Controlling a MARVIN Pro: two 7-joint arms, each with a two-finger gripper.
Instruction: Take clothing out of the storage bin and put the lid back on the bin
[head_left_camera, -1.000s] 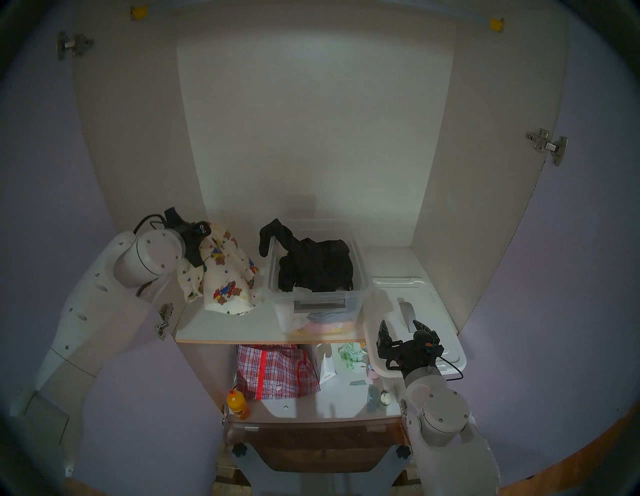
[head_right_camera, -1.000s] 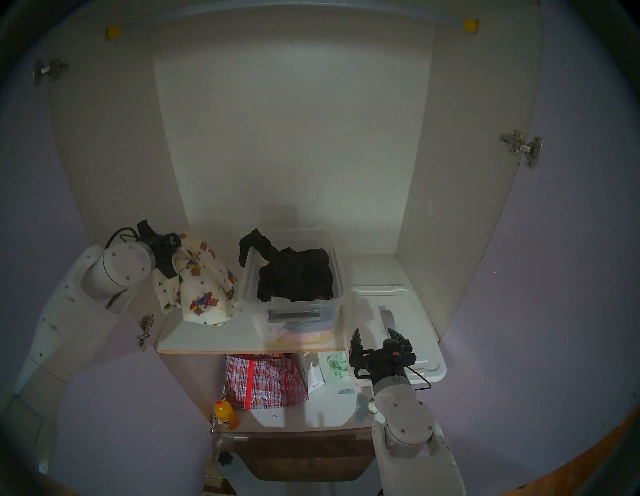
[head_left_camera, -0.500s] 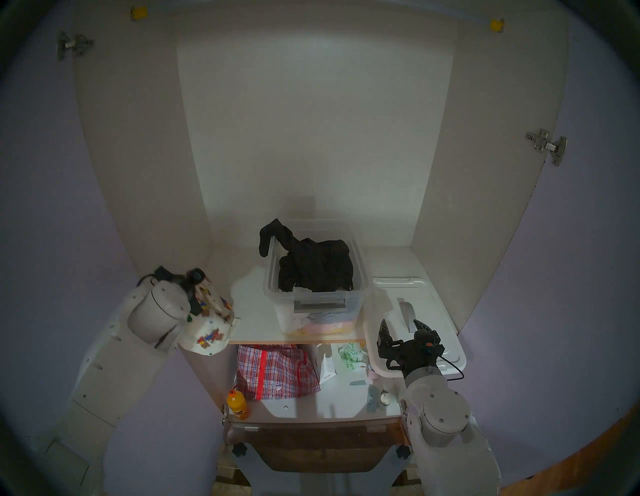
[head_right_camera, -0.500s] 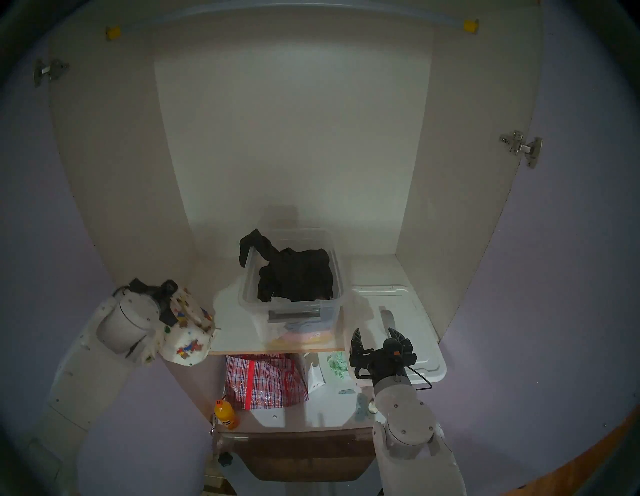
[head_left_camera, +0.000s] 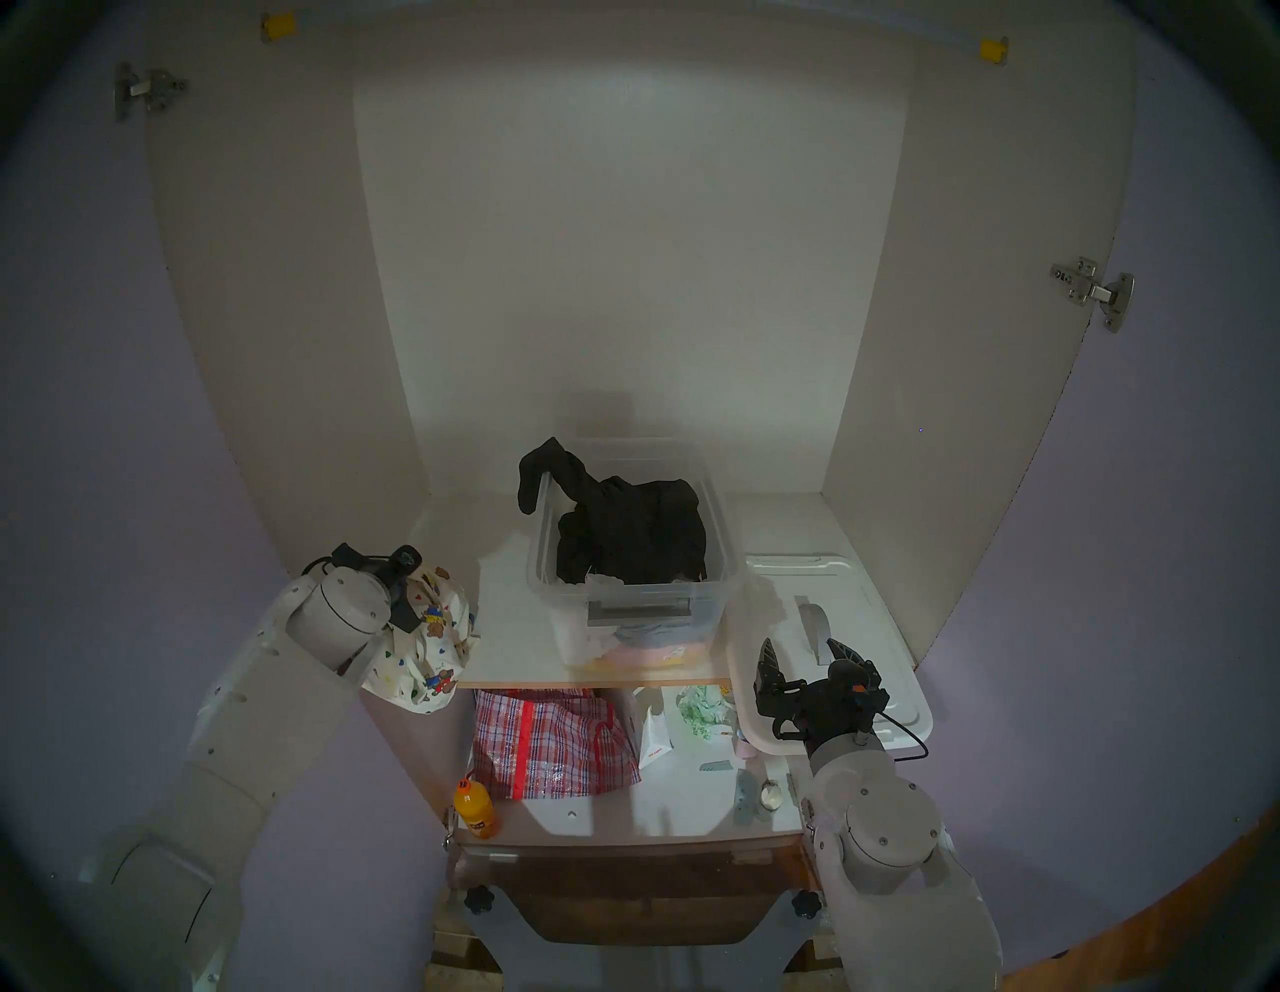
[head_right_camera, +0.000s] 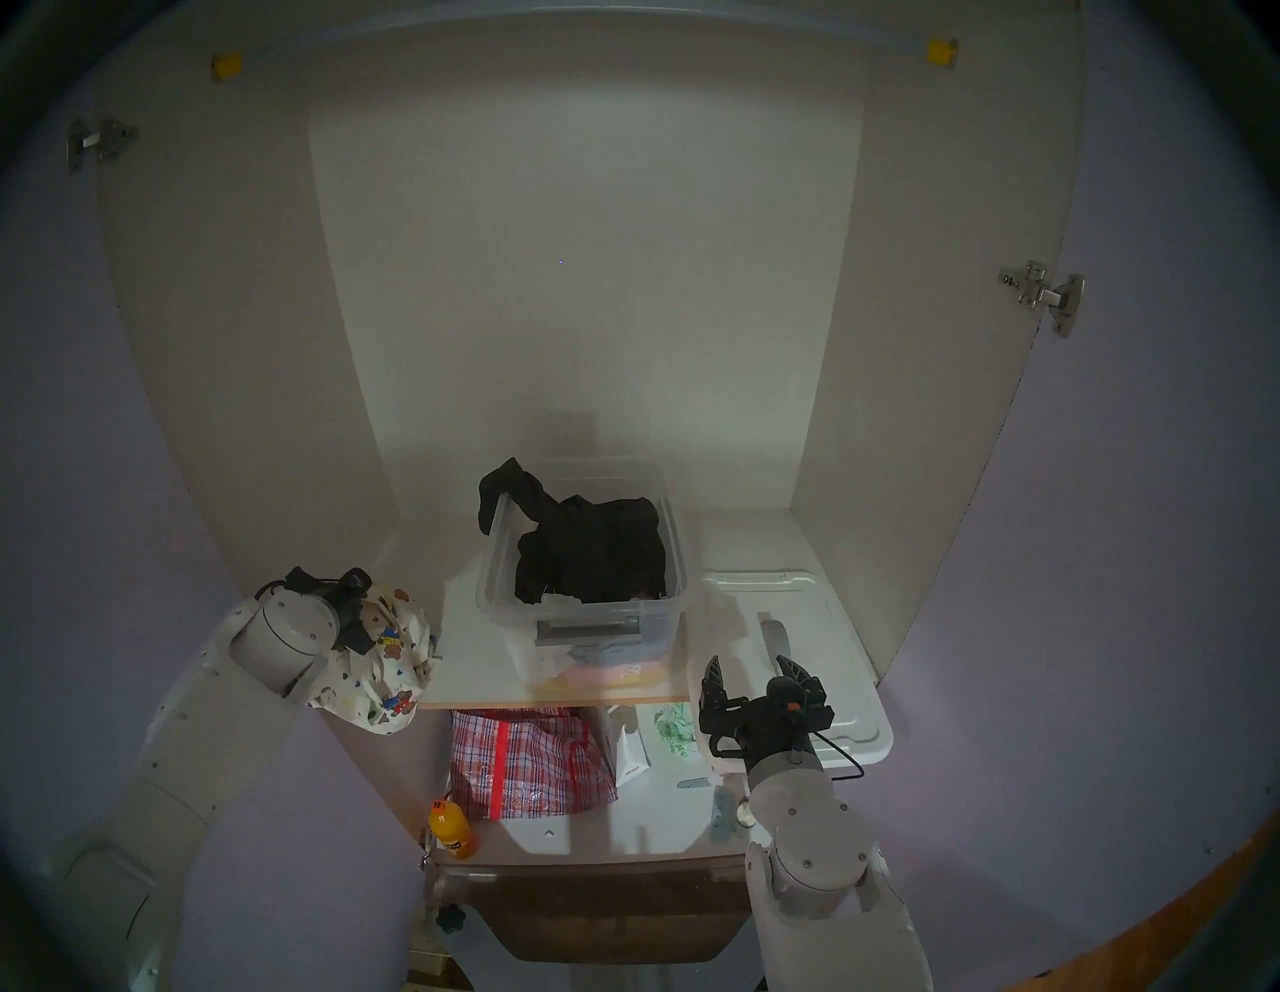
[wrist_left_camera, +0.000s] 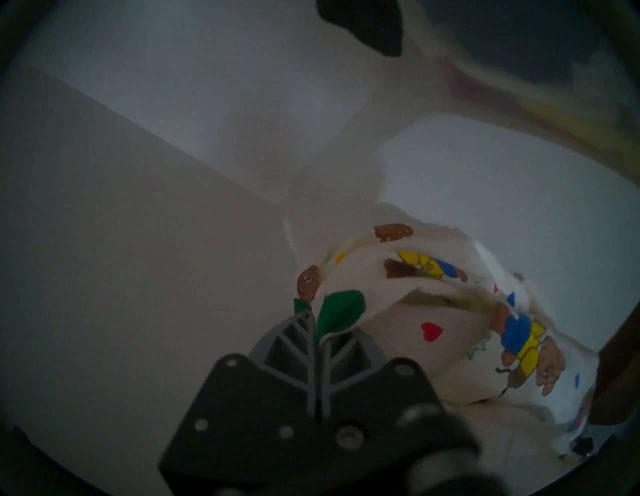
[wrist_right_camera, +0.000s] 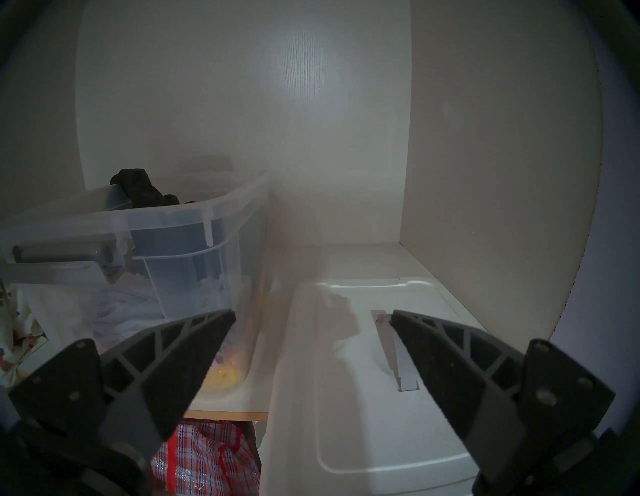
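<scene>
Cream-white clothing (head_left_camera: 424, 648) printed with brown teddy bears and red, green, blue hearts, clear see-through storage bin (head_left_camera: 722, 564) with grey latch, plain black garment (head_left_camera: 627, 530), white lid (head_left_camera: 869, 627) with grey handle, red checked bag (head_left_camera: 554, 741), orange bottle (head_left_camera: 475, 808).

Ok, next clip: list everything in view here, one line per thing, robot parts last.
storage bin: one, clear, middle of upper shelf, open
black garment: one, black, in the bin, one end draped over its rim
folded clothes: a few, pale pink, blue and yellow, bin bottom
lid: one, white, grey handle, upper shelf right of bin
teddy-bear garment: one, cream, hanging at the shelf's left front corner
checked bag: one, red, lower shelf
bottle: one, orange, lower shelf front left
left gripper: shut on the teddy-bear garment
right gripper: open, above the lid's near end
</scene>
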